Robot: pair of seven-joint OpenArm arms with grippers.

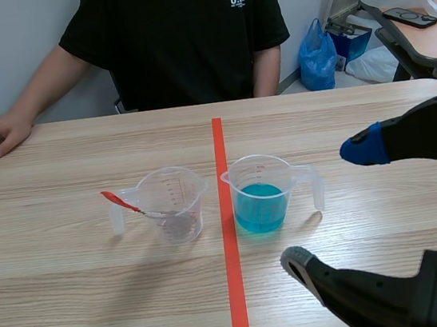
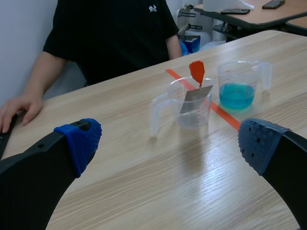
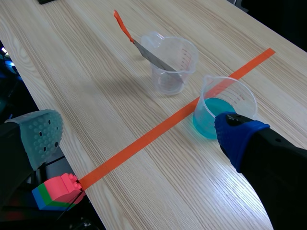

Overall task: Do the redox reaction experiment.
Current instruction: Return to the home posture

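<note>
Blue cup behind right fingers (handle hidden), clear cup markings unreadable

We see the left gripper, fingers apart, facing a clear jug holding a red-handled spatula; a jug of blue liquid stands just beyond on the bench.

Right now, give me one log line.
left claw open | right claw open | blue-liquid cup free | red-tipped strip in clear cup
</note>
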